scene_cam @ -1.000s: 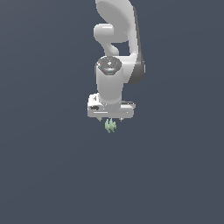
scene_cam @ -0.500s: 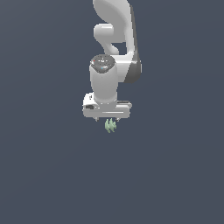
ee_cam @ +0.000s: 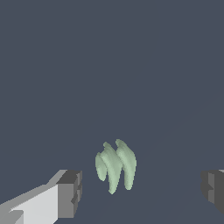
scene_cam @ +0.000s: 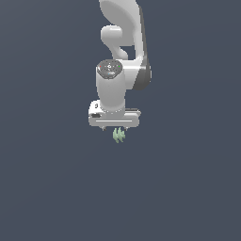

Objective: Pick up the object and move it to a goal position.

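Exterior and wrist views of the single arm over a plain dark grey-blue surface [scene_cam: 47,188]. On every side of the arm you have uniform, unmarked ground reaching to the borders of the exterior view, and no edge of that surface shows in either picture. The gripper [scene_cam: 116,129] points straight down, and the object [scene_cam: 118,135] appears directly beneath the white hand, close under its underside; from this view you cannot tell whether the object rests on the surface or how far it is from the fingertips. The object is a small pale green thing made of several narrow, pointed, ridged lobes set side by side, far smaller than the hand above it. The wrist view gives you what the exterior view hides: the gripper [ee_cam: 140,188] stands wide, its two dark-padded fingers [ee_cam: 70,192] well apart, and the object [ee_cam: 116,166] lies between them, touching neither, nearer to the finger that shows its white body. The exterior view alone shows you the arm's white links and the round wrist joint rising above the hand.
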### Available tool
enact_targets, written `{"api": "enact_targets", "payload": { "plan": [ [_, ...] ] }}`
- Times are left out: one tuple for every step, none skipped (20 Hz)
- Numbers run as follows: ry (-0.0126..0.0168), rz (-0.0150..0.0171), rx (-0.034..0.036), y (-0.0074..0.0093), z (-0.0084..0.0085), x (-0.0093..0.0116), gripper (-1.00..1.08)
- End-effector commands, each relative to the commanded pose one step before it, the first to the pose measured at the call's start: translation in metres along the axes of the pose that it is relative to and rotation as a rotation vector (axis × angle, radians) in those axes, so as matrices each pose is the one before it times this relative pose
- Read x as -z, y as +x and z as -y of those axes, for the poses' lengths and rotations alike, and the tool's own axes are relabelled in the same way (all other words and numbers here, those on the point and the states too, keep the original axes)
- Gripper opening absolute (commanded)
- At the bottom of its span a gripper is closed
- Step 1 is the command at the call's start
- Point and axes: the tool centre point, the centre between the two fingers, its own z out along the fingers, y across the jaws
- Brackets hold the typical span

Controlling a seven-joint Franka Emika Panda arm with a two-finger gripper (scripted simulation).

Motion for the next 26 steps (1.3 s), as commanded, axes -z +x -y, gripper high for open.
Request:
{"api": "enact_targets", "payload": {
  "plan": [
    [-0.00171, -0.00022, 0.02002, -0.00300, 0.00097, -0.00618, 1.00],
    [-0.00098, -0.00049, 0.01138, -0.00164, 0.00058, -0.00330, 1.00],
    [-0.00104, -0.00058, 0.01285, -0.00188, 0.00066, -0.00369, 1.00],
    [-0.00111, -0.00066, 0.01438, -0.00212, 0.00078, -0.00407, 1.00],
    [-0.00117, -0.00071, 0.01588, -0.00238, 0.00092, -0.00445, 1.00],
    [-0.00121, -0.00077, 0.01747, -0.00266, 0.00109, -0.00483, 1.00],
    [-0.00123, -0.00083, 0.01906, -0.00295, 0.00128, -0.00519, 1.00],
    [-0.00116, -0.00086, 0.01950, -0.00306, 0.00141, -0.00522, 1.00],
    [-0.00099, -0.00079, 0.01803, -0.00287, 0.00139, -0.00475, 1.00],
    [-0.00083, -0.00073, 0.01651, -0.00265, 0.00134, -0.00428, 1.00],
    [-0.00069, -0.00067, 0.01497, -0.00242, 0.00128, -0.00383, 1.00],
    [-0.00057, -0.00061, 0.01344, -0.00219, 0.00121, -0.00339, 1.00],
    [-0.00046, -0.00054, 0.01186, -0.00195, 0.00110, -0.00296, 1.00],
    [-0.00037, -0.00048, 0.01029, -0.00170, 0.00099, -0.00255, 1.00],
    [-0.00029, -0.00041, 0.00875, -0.00144, 0.00087, -0.00214, 1.00],
    [-0.00023, -0.00034, 0.00713, -0.00119, 0.00071, -0.00174, 1.00],
    [-0.00017, -0.00026, 0.00556, -0.00092, 0.00057, -0.00135, 1.00],
    [-0.00011, -0.00019, 0.00396, -0.00066, 0.00041, -0.00096, 1.00],
    [-0.00007, -0.00011, 0.00239, -0.00040, 0.00025, -0.00057, 1.00],
    [-0.00002, -0.00003, 0.00069, -0.00015, 0.00003, -0.00019, 1.00],
    [0.00042, 0.00117, -0.00472, 0.00056, -0.00025, 0.00079, 1.00],
    [0.00000, 0.00000, 0.00000, -0.00002, -0.00001, -0.00035, 1.00],
    [0.00000, 0.00000, 0.00000, -0.00005, -0.00004, -0.00104, 1.00],
    [0.00000, 0.00000, 0.00000, -0.00009, -0.00007, -0.00173, 1.00],
    [-0.00004, -0.00016, 0.00067, -0.00005, 0.00028, -0.00232, 1.00],
    [0.00000, 0.00000, 0.00000, -0.00017, -0.00012, -0.00309, 1.00]
  ]
}}
